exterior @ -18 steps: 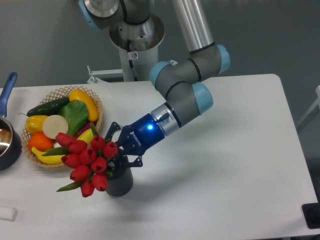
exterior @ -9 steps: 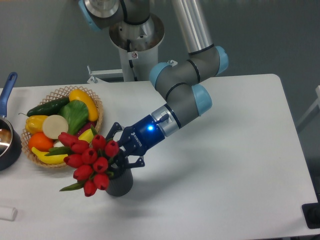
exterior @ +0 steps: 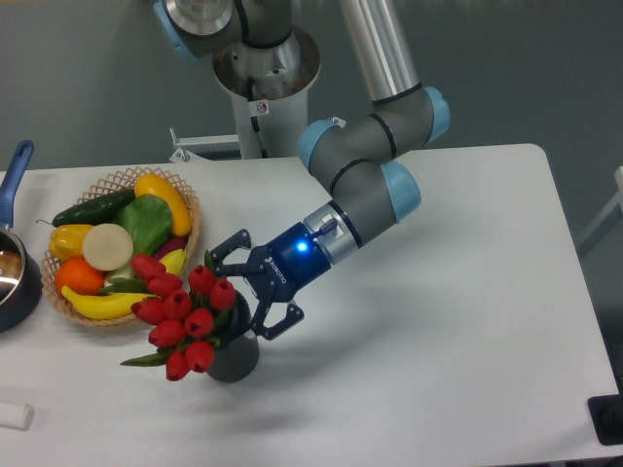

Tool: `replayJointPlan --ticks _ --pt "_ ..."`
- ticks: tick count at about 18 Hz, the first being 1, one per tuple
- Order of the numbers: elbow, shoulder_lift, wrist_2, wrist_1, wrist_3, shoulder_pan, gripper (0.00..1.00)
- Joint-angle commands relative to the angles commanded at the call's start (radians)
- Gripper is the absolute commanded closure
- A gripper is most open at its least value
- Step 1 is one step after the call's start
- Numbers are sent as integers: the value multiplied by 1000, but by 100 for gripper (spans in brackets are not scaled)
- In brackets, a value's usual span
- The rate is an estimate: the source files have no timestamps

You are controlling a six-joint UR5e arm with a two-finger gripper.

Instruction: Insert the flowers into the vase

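Left of frame: wicker basket [exterior: 191, 216] with fruit and vegetables, pot [exterior: 14, 282] at far left edge.

Lower centre-left: flowers [exterior: 181, 313] seated in vase [exterior: 237, 357], stems hidden inside, heads leaning out toward basket, long axis tilted up-left.

Centre: gripper [exterior: 255, 290] released, fingers spread wide, nothing held; sits just right of bunch, above vase rim.

Note for you: bunch lies left and slightly below gripper. Judged: insertion looks done. Retreat up-right, away from blooms; lower finger near rim could tip vase.

Red flowers [exterior: 181, 313], green leaves; dark grey vase [exterior: 234, 357]; white table [exterior: 438, 321].
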Motion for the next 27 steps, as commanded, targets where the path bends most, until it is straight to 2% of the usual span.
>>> replayJointPlan --ticks 3,5,9,14,16,20,24,26,27 --pt "9 15 32 2 9 9 0" --pt "6 63 115 -2 26 24 0" --pt "-23 138 210 -3 29 25 0" --pt "-15 227 449 -3 22 38 0" --pt "-2 255 540 -5 20 80 0" --pt "38 270 669 -5 20 170 0" --pt "84 343 793 -12 18 265 0" --pt "100 374 863 -49 25 293 0" --pt "116 391 883 -87 31 299 0"
